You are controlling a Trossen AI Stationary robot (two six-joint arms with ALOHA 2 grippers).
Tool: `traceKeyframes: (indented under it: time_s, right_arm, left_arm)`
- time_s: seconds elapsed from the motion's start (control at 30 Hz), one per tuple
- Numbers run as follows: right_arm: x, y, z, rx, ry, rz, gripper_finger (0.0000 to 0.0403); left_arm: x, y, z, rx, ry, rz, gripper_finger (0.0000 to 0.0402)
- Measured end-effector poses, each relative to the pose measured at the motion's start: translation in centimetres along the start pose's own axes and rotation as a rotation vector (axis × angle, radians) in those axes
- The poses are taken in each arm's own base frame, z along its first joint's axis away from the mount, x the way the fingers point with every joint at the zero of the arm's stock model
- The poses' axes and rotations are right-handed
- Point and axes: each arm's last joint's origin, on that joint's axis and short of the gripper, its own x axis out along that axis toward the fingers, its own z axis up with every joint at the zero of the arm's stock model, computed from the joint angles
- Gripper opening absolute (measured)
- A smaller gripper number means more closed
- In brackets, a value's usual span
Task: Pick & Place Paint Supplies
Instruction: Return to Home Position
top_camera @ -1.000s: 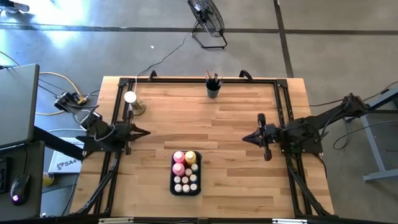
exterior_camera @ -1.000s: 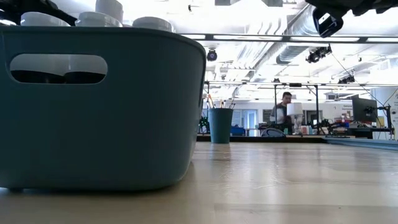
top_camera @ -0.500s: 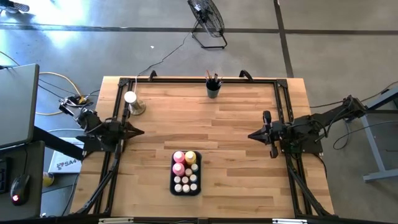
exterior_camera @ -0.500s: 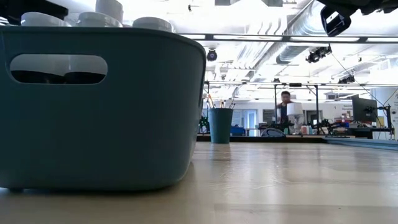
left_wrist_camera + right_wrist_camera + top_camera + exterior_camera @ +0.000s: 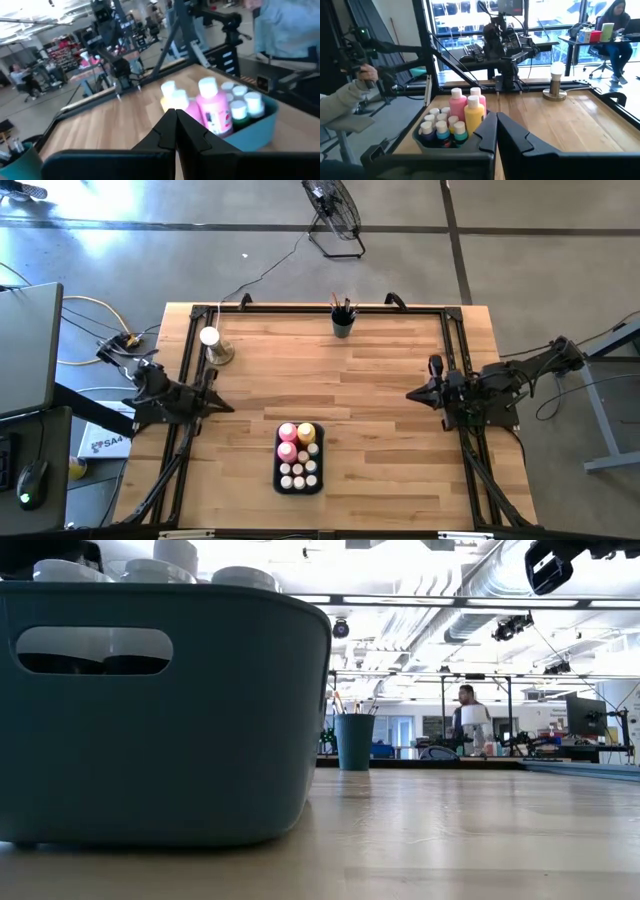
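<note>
The paint supplies stand in a dark teal bin [image 5: 298, 480] at the table's near middle: two pink squeeze bottles [image 5: 457, 104], a yellow one [image 5: 473, 115] and several small white-capped bottles [image 5: 440, 129]. Dark-handled brushes stick up out of a teal cup [image 5: 342, 325] at the far edge. My left gripper [image 5: 230, 407] hovers shut by the left rail, left of the bin. My right gripper [image 5: 410, 394] hovers shut near the right rail. Both point level toward the table's middle and hold nothing. In the wrist views the fingertips meet, the left gripper [image 5: 175, 111] and the right gripper [image 5: 496, 115].
A white knob on a round tan base [image 5: 213, 346] stands at the far left. Black rails [image 5: 450, 350] frame the tabletop. Bare wood lies between the bin and the cup. A person's sleeve [image 5: 345, 102] shows beyond the table's near side, and a floor fan [image 5: 335, 215] stands behind the table.
My right gripper has drawn back toward the table's right edge, still shut and level. My left gripper has rolled and swung, so that its tip now points a little toward the near edge. The bin, the cup and the knob have stayed put.
</note>
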Motion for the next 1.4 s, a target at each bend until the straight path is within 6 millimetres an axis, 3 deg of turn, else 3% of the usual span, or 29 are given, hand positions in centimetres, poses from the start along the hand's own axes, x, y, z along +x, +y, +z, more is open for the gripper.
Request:
traceKeyframes:
  time_s: [0.47,0.77,0.97,1.13,1.33,1.4]
  right_arm:
    - [-0.3,0.1,0.1,-0.001,-0.001,0.072,0.0003]
    - [-1.2,-0.4,-0.3,-0.017,0.030,0.022,0.0003]
    - [-3.7,-1.3,0.0,0.071,-0.072,-0.018,0.0003]
    - [-5.0,-1.8,-1.5,0.043,-0.159,-0.010,0.0003]
    - [-4.1,-1.3,-2.5,0.045,-0.192,0.102,0.0003]
    - [-3.4,-1.3,-3.7,0.037,-0.176,0.105,0.0003]
  left_arm:
    - [1.7,-2.1,-4.1,-0.071,0.013,-0.043,0.0000]
    - [1.9,-2.5,-4.3,-0.083,-0.019,-0.093,0.0000]
    - [1.9,-2.5,-4.4,-0.096,-0.011,-0.095,0.0000]
    - [1.9,-2.5,-4.4,-0.096,-0.010,-0.093,0.0000]
    - [1.9,-2.5,-4.4,-0.097,-0.010,-0.090,0.0000]
    - [1.9,-2.5,-4.4,-0.097,-0.009,-0.089,0.0000]
